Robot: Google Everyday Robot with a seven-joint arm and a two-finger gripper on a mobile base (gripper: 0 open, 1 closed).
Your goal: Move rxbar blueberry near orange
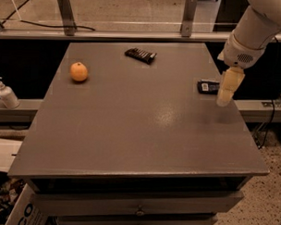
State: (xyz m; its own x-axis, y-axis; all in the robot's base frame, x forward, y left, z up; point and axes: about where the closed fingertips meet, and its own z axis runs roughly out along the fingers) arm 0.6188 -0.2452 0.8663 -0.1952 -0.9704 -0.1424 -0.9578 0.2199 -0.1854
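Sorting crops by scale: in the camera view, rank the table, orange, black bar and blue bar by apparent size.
1. table
2. black bar
3. orange
The rxbar blueberry is partly hidden behind the gripper, which hangs over the table's right edge, so its rank is unsure.

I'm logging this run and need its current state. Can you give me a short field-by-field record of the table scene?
table: grey top, drawers beneath
orange: far left part of the table
blue snack bar: lying flat at the right edge, partly hidden by the gripper
black bar: far middle of the table
gripper: pointing down over the right edge, right beside the blue snack bar
soap bottle: off the table, on the left ledge
task status: blue snack bar not yet near the orange
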